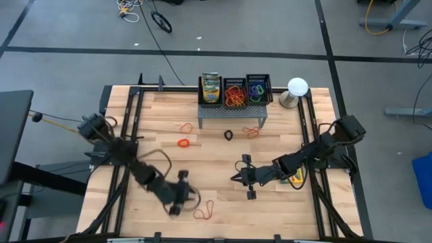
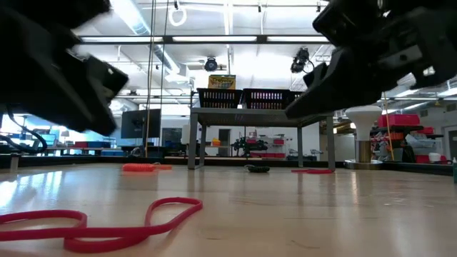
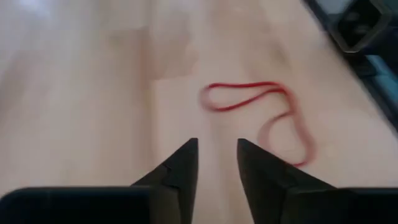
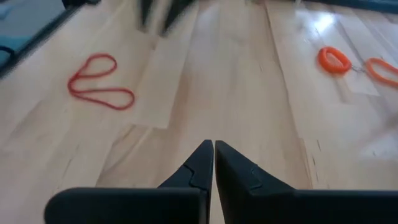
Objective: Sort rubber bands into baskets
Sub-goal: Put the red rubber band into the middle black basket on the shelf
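Note:
A red rubber band (image 3: 261, 106) lies flat on the wooden table near its front edge, and it also shows in the high view (image 1: 204, 211) and the low view (image 2: 107, 225). My left gripper (image 3: 216, 149) stands open just short of this band, with nothing between its fingers. My right gripper (image 4: 212, 148) is shut and empty over the table's middle (image 1: 237, 177). Orange bands (image 1: 183, 142) (image 1: 185, 127), a black one (image 1: 228, 135) and a red one (image 1: 252, 130) lie farther back. Three black baskets (image 1: 235, 91) sit on a grey stand; two hold bands.
The grey perforated stand (image 1: 233, 111) is at the table's far edge. The leftmost basket holds a yellow-green crayon box (image 1: 211, 88). A white round object (image 1: 297, 88) is at the back right. A yellow item (image 1: 295, 177) lies under my right arm.

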Action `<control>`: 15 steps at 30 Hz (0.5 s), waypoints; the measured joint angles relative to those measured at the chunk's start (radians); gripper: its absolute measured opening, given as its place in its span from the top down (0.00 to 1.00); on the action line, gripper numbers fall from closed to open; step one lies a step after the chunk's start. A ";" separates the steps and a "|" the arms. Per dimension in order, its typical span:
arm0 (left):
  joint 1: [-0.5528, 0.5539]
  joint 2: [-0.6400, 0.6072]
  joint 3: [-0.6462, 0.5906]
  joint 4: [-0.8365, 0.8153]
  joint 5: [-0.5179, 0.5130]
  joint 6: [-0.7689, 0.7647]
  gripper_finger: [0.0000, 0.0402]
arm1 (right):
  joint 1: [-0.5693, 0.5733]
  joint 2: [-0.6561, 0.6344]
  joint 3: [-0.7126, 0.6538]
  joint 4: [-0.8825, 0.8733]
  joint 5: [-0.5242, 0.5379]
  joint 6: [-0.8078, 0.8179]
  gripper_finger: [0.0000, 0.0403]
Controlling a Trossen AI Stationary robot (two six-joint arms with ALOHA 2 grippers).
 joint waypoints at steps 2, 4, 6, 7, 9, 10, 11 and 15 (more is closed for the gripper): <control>-0.043 0.053 0.060 -0.019 -0.037 -0.002 0.66 | 0.000 0.006 0.000 0.002 0.001 0.006 0.93; -0.072 0.109 0.120 -0.023 -0.063 0.001 0.61 | 0.000 0.009 0.000 0.006 0.001 0.015 0.93; -0.083 0.161 0.178 -0.023 -0.085 0.008 0.55 | 0.000 0.009 0.000 0.026 0.001 0.016 0.93; -0.086 0.184 0.205 -0.026 -0.094 0.010 0.53 | 0.000 0.009 0.000 0.037 0.000 0.016 0.93; -0.085 0.224 0.257 -0.029 -0.096 0.024 0.48 | 0.000 0.009 0.000 0.044 0.000 0.015 0.93; -0.082 0.241 0.281 -0.038 -0.087 0.039 0.47 | 0.000 0.009 0.000 0.047 0.000 0.015 0.93; -0.078 0.260 0.305 -0.048 -0.076 0.050 0.46 | 0.000 0.009 0.000 0.048 0.000 0.015 0.93; -0.063 0.314 0.388 -0.133 0.009 0.079 0.44 | 0.000 0.009 0.000 0.047 0.000 0.013 0.93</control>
